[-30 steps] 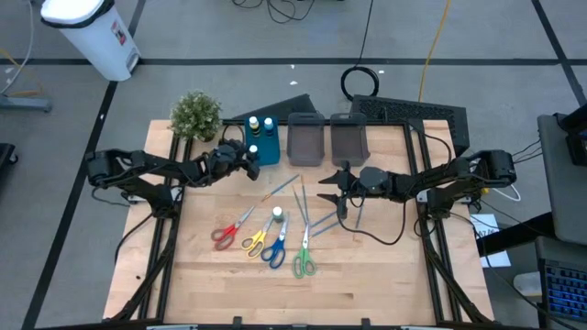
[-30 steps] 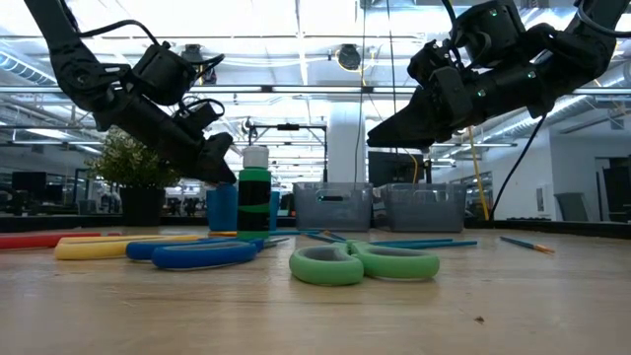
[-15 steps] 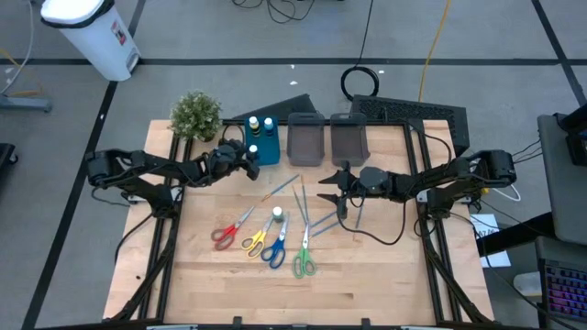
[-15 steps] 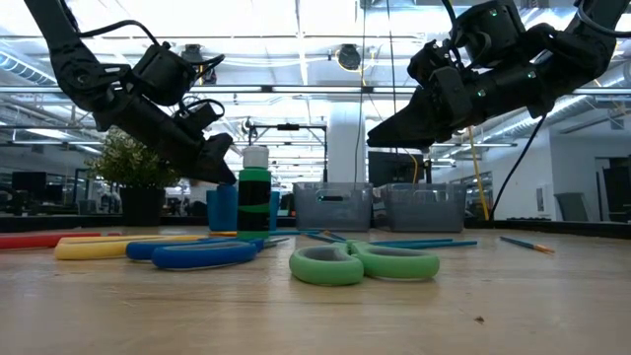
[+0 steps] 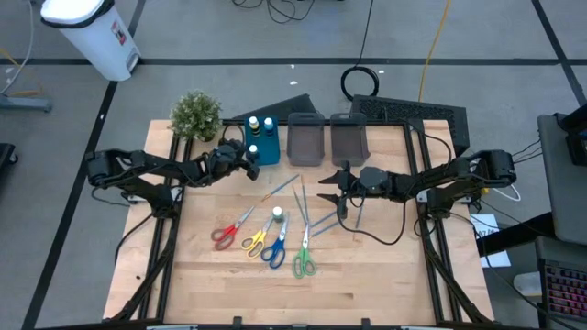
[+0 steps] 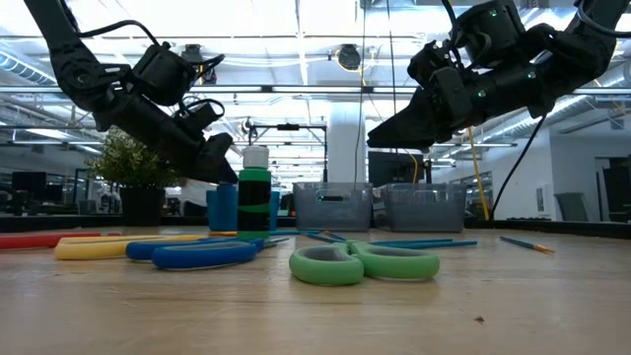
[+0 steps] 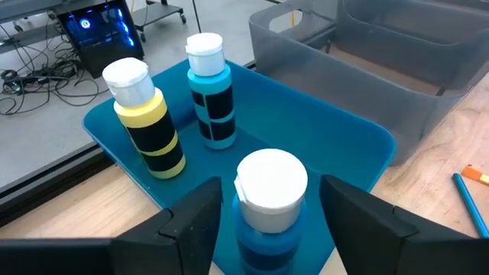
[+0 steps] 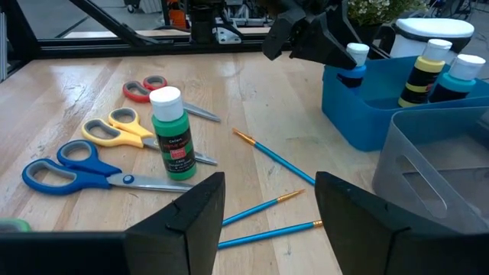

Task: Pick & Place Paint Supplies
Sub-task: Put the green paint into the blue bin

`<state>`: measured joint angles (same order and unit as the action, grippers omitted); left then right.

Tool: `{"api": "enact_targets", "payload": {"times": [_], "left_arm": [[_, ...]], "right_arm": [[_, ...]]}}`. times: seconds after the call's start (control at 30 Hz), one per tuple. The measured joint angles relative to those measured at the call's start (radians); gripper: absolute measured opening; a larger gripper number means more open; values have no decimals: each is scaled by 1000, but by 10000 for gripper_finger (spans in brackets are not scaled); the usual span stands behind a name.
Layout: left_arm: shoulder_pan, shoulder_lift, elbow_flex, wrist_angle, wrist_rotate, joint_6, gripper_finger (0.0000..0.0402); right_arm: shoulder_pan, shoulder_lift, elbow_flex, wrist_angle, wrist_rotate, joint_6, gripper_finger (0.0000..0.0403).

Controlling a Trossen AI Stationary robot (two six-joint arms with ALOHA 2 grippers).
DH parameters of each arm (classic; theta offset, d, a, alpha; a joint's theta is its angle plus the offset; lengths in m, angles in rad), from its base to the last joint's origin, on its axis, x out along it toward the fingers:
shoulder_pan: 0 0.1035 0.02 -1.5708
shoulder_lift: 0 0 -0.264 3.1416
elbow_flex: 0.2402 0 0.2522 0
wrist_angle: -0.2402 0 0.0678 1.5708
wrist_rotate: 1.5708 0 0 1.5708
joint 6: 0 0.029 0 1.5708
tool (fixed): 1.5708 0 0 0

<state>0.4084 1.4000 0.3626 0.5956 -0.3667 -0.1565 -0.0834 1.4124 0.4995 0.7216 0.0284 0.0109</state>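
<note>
Three bottles stand upright in the blue bin (image 7: 336, 145): a yellow one (image 7: 145, 122), a teal one (image 7: 210, 92) and a blue one with a white cap (image 7: 269, 198). My left gripper (image 7: 271, 221) is open at the bin's near left corner (image 5: 249, 156), one finger on either side of the white-capped bottle, with a gap showing on both sides. A green bottle (image 5: 277, 216) stands on the table among the scissors (image 5: 266, 243). Brushes (image 5: 321, 222) lie flat close by. My right gripper (image 5: 328, 188) hovers open above the brushes with nothing between its fingers.
Two grey bins (image 5: 305, 139) (image 5: 348, 137) stand to the right of the blue bin at the far edge. A potted plant (image 5: 195, 115) sits at the far left corner. Red, yellow, blue and green scissors lie spread across the table's middle (image 5: 304, 257).
</note>
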Motion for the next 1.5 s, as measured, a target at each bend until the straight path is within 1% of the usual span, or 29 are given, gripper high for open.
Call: {"api": "enact_targets", "payload": {"times": [0.17,0.53,0.8,1.17,1.3,1.5], "left_arm": [[0,-30,0,0,12,1,238],[0,-123,0,-2,128,4,239],[-1,-180,0,-1,181,3,239],[-31,-279,0,10,333,-28,239],[-54,-309,0,45,390,-30,239],[-97,-337,0,122,502,-37,239]], "right_arm": [[0,0,0,0,0,0,196],[0,0,0,0,0,0,196],[0,0,0,0,0,0,196],[0,0,0,0,0,0,196],[0,0,0,0,0,1,196],[0,0,0,0,0,1,196]]}}
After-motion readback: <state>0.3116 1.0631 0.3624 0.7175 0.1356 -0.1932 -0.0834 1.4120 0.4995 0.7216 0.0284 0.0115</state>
